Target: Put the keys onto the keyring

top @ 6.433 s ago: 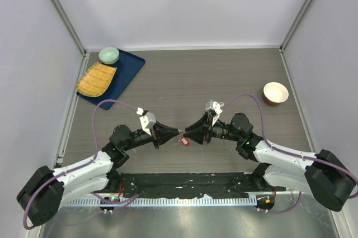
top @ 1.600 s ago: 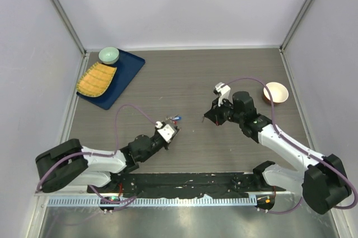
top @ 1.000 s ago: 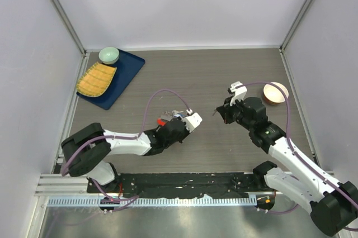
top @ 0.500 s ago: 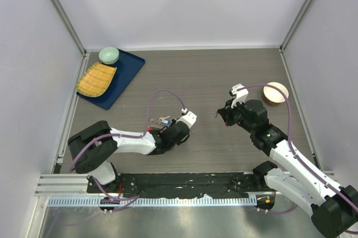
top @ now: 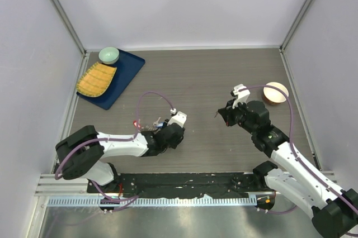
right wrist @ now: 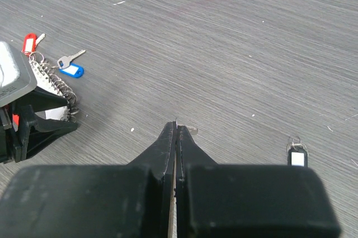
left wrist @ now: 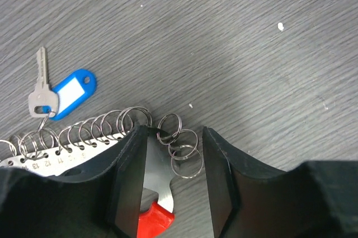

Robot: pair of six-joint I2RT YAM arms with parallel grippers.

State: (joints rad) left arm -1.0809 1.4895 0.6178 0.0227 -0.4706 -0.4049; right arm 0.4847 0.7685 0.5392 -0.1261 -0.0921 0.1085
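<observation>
Loops of the pale grey, numbered metal keyring (left wrist: 112, 129) lie flat on the dark wood-grain worktop (left wrist: 251, 53), straddled by the released left claw (left wrist: 173, 132), seemingly so its small silver key (left wrist: 40, 84) and blue plastic tag (left wrist: 72, 87) splay clear. Well apart, the right claw (right wrist: 176, 126) hovers clenched.

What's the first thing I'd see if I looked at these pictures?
Probably the keyring, a long row of shiny metal rings on the grey table, with the left hand open around its end. A bright blue tag and a little silver key lie just past the rings. Far off in the table's back left corner sits a blue tray with a green bowl on it.
</observation>
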